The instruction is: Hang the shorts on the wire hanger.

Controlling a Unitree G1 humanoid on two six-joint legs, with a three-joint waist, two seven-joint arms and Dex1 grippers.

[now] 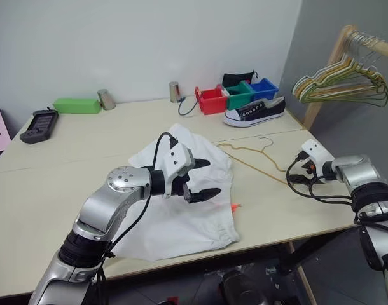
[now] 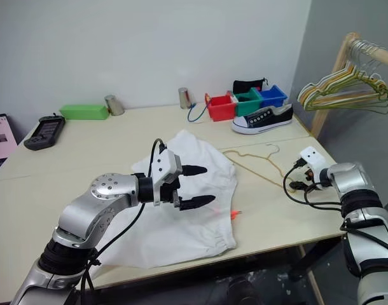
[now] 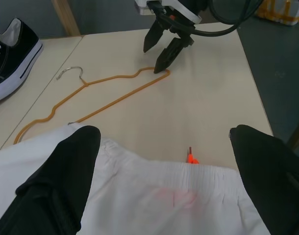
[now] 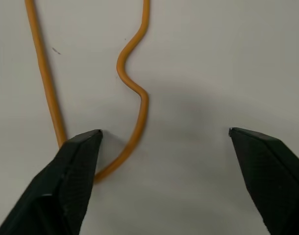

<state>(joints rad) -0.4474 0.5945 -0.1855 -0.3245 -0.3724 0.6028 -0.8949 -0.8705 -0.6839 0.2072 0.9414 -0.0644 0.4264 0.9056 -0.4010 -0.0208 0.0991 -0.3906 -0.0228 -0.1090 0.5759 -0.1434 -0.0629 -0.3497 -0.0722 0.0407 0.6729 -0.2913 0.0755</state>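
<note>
Both sets of fingers are spread apart and hold nothing. Your left gripper [image 1: 203, 179] hovers over the shorts [image 1: 181, 216], which lie flat on the table [image 1: 67, 165]. Your right gripper [image 3: 161, 51] is down at the outer corner of the wire hanger [image 3: 103, 95], which lies on the table beside the shorts.

White shorts [image 1: 181, 216] with an orange-red drawstring [image 1: 235, 206]; yellow-tan wire hanger [image 1: 257, 162]; black-and-white sneaker [image 1: 254, 112].
</note>
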